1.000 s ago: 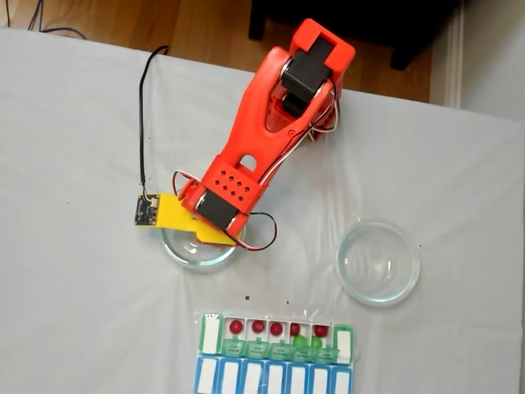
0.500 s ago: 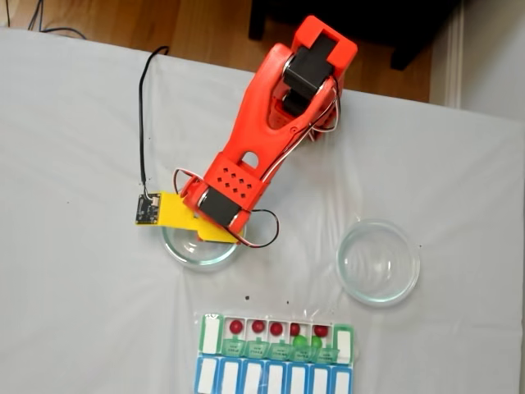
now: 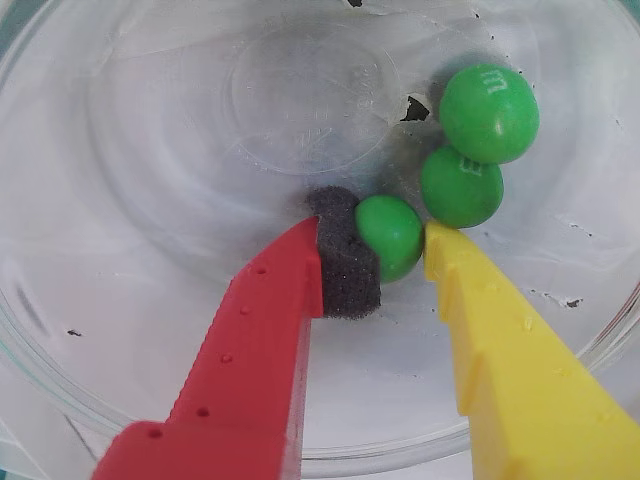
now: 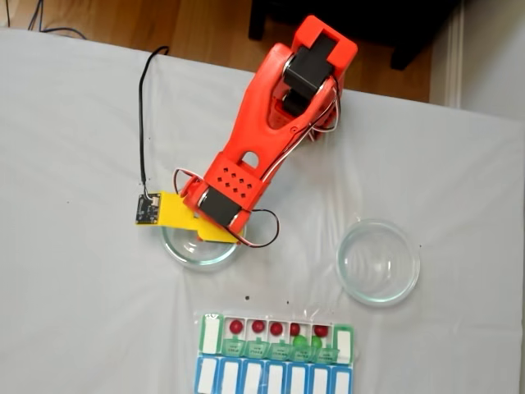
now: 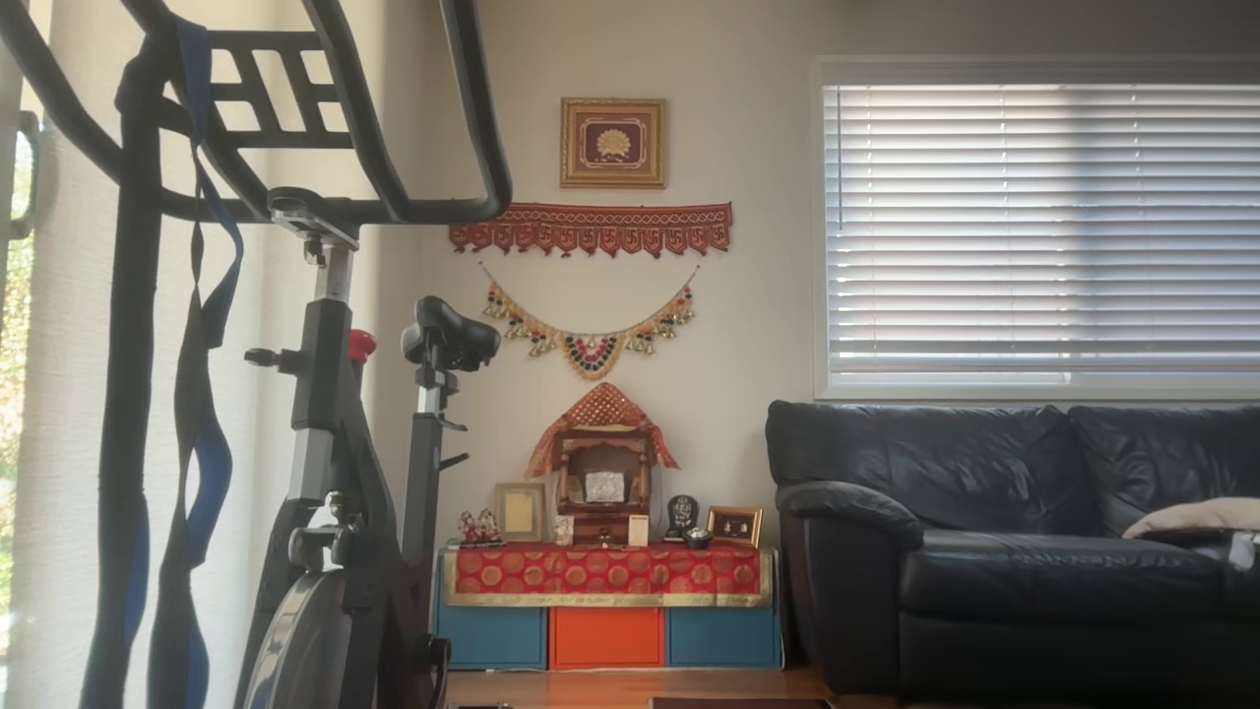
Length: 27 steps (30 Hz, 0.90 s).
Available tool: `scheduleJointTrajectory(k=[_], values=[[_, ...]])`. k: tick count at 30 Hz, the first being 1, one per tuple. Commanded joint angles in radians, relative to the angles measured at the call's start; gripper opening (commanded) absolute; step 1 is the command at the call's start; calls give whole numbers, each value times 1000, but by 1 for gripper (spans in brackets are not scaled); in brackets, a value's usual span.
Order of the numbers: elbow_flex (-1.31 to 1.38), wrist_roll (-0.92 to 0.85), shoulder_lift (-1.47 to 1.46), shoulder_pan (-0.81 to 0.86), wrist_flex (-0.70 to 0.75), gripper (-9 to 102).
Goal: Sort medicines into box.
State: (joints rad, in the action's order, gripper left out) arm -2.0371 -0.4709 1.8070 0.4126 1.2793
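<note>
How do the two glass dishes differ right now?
The left dish sits under the gripper; the right dish stands apart from the arm. In the wrist view the left dish holds three green medicines, one between the fingers; the right dish looks empty. The two dishes look about the same width in the fixed view. Both are round, clear and on the white cloth.

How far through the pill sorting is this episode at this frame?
Mostly done: five red balls and two green ones sit in the pill organiser. In hand: the gripper brackets a green ball in the glass dish, jaws closed on it. Left: two more green balls.
</note>
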Motion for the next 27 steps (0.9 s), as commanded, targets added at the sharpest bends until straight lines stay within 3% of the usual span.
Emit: scheduleJointTrajectory(k=[1, 21, 27], values=[[2, 12, 52, -9, -2, 1], [98, 14, 81, 37, 17, 1], [310, 14, 29, 44, 132, 1]])
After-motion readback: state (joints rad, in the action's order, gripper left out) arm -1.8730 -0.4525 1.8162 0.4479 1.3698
